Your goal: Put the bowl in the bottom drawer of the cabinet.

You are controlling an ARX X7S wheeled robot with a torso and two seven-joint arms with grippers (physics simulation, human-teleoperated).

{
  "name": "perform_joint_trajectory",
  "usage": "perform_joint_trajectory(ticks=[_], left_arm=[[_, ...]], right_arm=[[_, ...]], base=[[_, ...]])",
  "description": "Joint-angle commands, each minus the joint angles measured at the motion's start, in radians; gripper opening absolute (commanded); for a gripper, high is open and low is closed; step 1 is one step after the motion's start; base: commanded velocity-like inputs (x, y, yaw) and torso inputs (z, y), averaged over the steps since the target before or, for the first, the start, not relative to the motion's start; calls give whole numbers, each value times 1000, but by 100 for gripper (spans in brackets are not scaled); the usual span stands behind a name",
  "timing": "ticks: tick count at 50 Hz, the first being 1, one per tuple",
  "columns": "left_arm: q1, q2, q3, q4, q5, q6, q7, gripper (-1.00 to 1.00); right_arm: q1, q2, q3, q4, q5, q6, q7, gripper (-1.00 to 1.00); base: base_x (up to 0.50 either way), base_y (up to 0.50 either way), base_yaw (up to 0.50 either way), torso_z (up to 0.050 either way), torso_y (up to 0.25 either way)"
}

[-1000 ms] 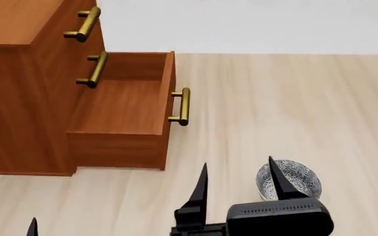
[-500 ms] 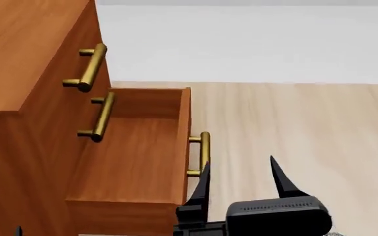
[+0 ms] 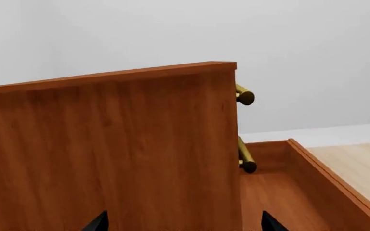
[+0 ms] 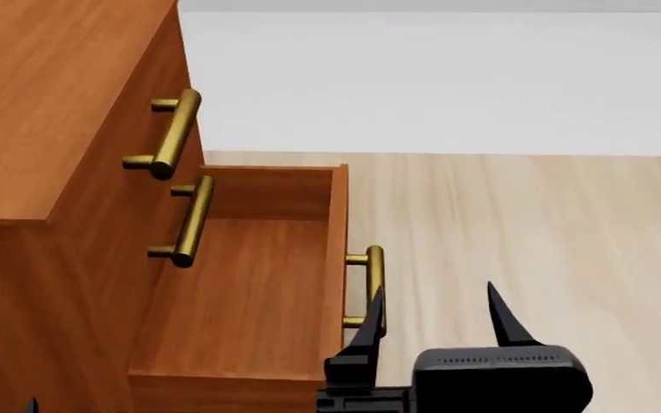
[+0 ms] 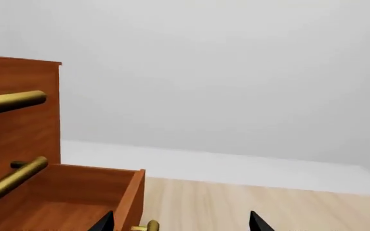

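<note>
The boxy reddish-brown wooden cabinet [image 4: 44,129] fills the 9 o'clock side of the head view, its lowest reddish-brown drawer box [image 4: 250,284] pulled out and bare inside. The black right tool [image 4: 436,318] hangs at 6 o'clock, prongs spread, one prong overlapping the drawer's brass bar handle [image 4: 373,280]. Left tool [image 3: 181,222] is spread too (only the tips show). Can't see the bowl anywhere. Pale wood floor [image 4: 537,232] at 3 o'clock.

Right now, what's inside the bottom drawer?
The bottom drawer is pulled open and its wooden floor looks bare. The near front corner is hidden behind the right gripper, and no bowl shows.
</note>
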Motion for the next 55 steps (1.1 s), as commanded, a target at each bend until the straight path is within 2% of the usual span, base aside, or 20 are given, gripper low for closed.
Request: perform_joint_trajectory(ticks=[1, 18, 27, 32, 42, 55], left_arm=[[4, -6, 6, -3, 1, 6, -8, 100], [9, -18, 8, 1, -2, 13, -17, 100], [5, -20, 16, -4, 8, 19, -26, 100], [1, -21, 19, -10, 6, 18, -29, 100], [-1, -24, 15, -13, -2, 20, -34, 100], [-13, -31, 17, -2, -10, 1, -42, 100]], right_arm=[[5, 3, 5, 4, 23, 16, -2, 100], [11, 0, 0, 8, 13, 42, 33, 100], [-4, 24, 12, -81, 33, 99, 39, 100], [5, 46, 36, -156, 84, 208, 28, 100], [41, 114, 194, -309, 247, 506, 24, 100], [65, 173, 392, -313, 386, 765, 20, 100]], base=[[500, 0, 0, 0, 0], [491, 0, 0, 0, 0], [0, 0, 0, 0, 0], [0, 0, 0, 0, 0], [0, 0, 0, 0, 0], [0, 0, 0, 0, 0]])
